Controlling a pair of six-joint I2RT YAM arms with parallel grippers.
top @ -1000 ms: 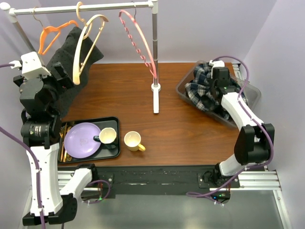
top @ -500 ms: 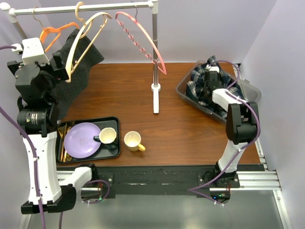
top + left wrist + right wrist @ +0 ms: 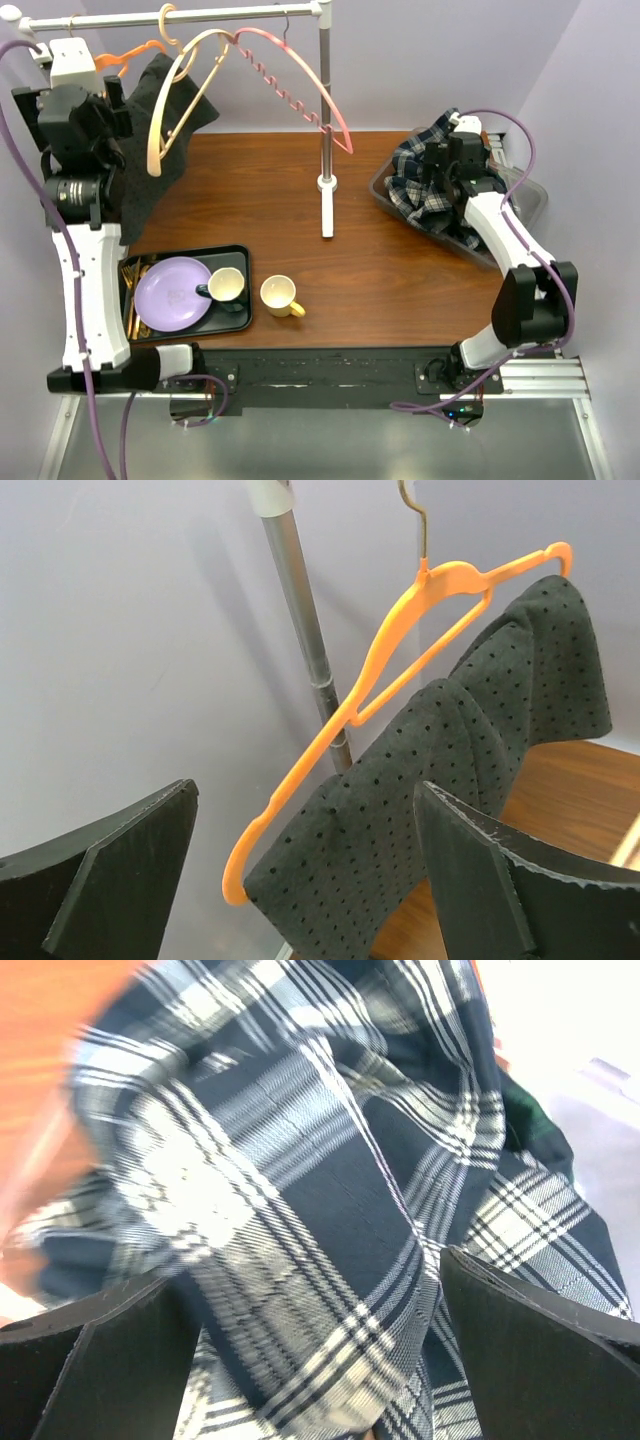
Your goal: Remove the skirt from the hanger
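Left of the rack pole [image 3: 325, 110], up by the rail, the orange hanger [image 3: 447, 579] is the one to watch. The black dotted skirt [image 3: 400, 800] is hung by its top edge from the hanger's two ends, and its folds hang down toward the table. I read that as the skirt, since it's the only cloth on any hanger.

The left gripper [image 3: 305, 800] is raised to that height with its fingers spread wide. They frame the skirt and the hanger's low end but touch neither, and nothing is gripped.

Between it and the pole, the cream hanger [image 3: 175, 100] and the pink hanger [image 3: 300, 90] both hang bare and tilted.

Right of the pole, well apart from all this, the right gripper [image 3: 310, 1310] hovers over a plaid garment [image 3: 330, 1190] heaped in the grey bin [image 3: 527, 203]. Its fingers are wide too and the cloth lies loose below them, so it isn't held.

So where are we? By my reckoning the plaid piece is dealt with, off any hanger and down in the bin. The dotted skirt hasn't been started: it needs a grip on the fabric, then a pull off the hanger's ends.
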